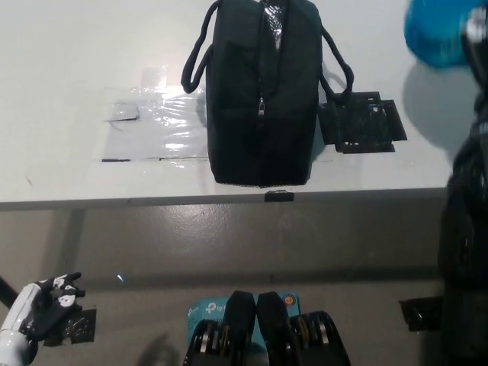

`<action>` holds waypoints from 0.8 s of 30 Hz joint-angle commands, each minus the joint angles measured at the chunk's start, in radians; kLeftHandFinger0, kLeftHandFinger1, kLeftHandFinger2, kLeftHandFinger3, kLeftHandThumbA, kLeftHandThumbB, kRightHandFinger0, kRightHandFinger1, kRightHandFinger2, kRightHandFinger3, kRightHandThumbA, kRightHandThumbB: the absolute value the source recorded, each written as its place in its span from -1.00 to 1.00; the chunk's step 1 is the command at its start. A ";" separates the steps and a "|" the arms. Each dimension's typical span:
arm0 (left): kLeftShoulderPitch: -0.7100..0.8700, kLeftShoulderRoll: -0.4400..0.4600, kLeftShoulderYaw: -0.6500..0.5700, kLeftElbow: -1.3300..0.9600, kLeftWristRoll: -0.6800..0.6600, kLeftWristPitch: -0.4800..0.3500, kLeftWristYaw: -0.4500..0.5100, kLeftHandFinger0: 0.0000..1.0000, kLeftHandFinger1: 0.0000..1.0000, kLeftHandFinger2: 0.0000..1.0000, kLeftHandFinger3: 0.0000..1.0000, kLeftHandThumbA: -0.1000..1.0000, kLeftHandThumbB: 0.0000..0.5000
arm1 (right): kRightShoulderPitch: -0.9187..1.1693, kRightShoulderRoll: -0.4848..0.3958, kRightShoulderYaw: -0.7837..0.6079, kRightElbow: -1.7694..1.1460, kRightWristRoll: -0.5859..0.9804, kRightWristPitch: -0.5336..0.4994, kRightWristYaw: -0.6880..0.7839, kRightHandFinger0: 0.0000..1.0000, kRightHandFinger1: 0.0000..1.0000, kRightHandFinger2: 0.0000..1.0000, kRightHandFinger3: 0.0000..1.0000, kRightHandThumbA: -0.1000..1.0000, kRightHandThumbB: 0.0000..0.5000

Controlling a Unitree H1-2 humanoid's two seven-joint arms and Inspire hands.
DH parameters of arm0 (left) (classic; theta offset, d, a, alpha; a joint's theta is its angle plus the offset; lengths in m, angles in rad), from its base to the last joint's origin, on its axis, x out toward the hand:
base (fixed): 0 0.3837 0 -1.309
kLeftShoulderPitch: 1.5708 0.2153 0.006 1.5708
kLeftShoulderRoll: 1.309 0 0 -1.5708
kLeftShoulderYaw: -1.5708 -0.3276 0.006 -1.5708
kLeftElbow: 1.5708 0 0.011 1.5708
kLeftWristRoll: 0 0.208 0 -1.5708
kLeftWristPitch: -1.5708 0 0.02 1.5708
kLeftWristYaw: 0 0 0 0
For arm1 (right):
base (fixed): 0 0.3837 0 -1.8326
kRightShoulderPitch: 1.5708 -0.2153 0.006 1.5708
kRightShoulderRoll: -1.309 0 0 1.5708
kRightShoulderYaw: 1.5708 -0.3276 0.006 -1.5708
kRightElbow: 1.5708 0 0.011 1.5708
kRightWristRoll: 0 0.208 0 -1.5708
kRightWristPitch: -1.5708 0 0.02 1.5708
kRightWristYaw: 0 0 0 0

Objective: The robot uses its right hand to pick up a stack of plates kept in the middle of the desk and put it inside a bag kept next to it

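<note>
Head view. A pale worktop (76, 61) fills the upper picture, its front edge running across the middle; below it lies a grey floor. A black zip bag (263, 91) stands near the worktop's middle, long axis toward the camera, with a loop handle drooping on each side; the zip looks parted only near the far end, where something shiny shows. To its left a clear plastic sheet (152, 126) is taped flat; just beside its right flank lies a black marker plate (360, 123).

The stack of plates (435, 34) is bright blue, blurred, raised clear of the worktop at the upper right corner and well apart from the bag. The right robot hand (474, 38) is largely cut off by the picture's edge; it appears to carry the stack, though its finger posture cannot be told. The left robot hand (49, 301) rests low at lower left, below the worktop's edge, fingers loosely curled on nothing.

Handling, as judgement: the plates look thin, stiff and light, probably smooth plastic, so the stack may fan apart or slip. A pinch across the rim, clamping all plates together, seems the safest hold. The soft bag may sag, and its narrow mouth calls for edge-on entry.
</note>
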 commanded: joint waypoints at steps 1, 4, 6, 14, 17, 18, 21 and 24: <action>0.006 0.035 0.022 -0.019 0.005 -0.057 -0.007 0.27 0.37 0.59 0.60 -1.00 -0.74 | -0.174 -0.007 0.042 -0.096 0.099 0.074 0.079 -1.00 -1.00 -1.00 -1.00 -1.00 -0.11; 0.006 0.034 0.022 -0.022 0.006 -0.048 -0.004 0.26 0.37 0.57 0.59 -1.00 -0.73 | -0.183 -0.007 0.062 -0.092 0.088 0.081 0.077 -1.00 -1.00 -1.00 -1.00 -1.00 -0.05; 0.007 0.032 0.024 -0.013 0.001 -0.055 -0.007 0.28 0.38 0.57 0.57 -1.00 -0.69 | -0.180 0.000 0.086 -0.094 0.088 0.081 0.090 -1.00 -1.00 -1.00 -1.00 -1.00 -0.08; 0.014 0.031 0.022 -0.022 0.002 -0.046 -0.007 0.31 0.39 0.59 0.63 -1.00 -0.72 | -0.150 0.023 0.156 -0.113 0.060 0.132 0.092 -1.00 -1.00 -0.96 -1.00 -1.00 0.07; 0.014 0.033 0.021 -0.017 0.001 -0.053 -0.010 0.31 0.39 0.59 0.63 -1.00 -0.70 | -0.130 0.045 0.187 -0.112 0.057 0.145 0.090 -1.00 -1.00 -1.00 -1.00 -1.00 0.17; 0.014 0.033 0.021 -0.017 0.001 -0.053 -0.010 0.31 0.39 0.60 0.63 -1.00 -0.70 | -0.129 0.045 0.189 -0.113 0.059 0.146 0.089 -1.00 -1.00 -1.00 -1.00 -1.00 0.18; 0.014 0.028 0.017 -0.021 0.004 -0.048 -0.008 0.29 0.37 0.58 0.59 -1.00 -0.67 | -0.097 0.061 0.234 -0.098 0.015 0.140 0.083 -1.00 -1.00 -1.00 -1.00 -1.00 0.23; 0.014 0.027 0.017 -0.024 0.002 -0.045 -0.009 0.30 0.37 0.58 0.58 -1.00 -0.65 | -0.077 0.062 0.274 -0.095 -0.024 0.142 0.072 -1.00 -1.00 -1.00 -1.00 -1.00 0.31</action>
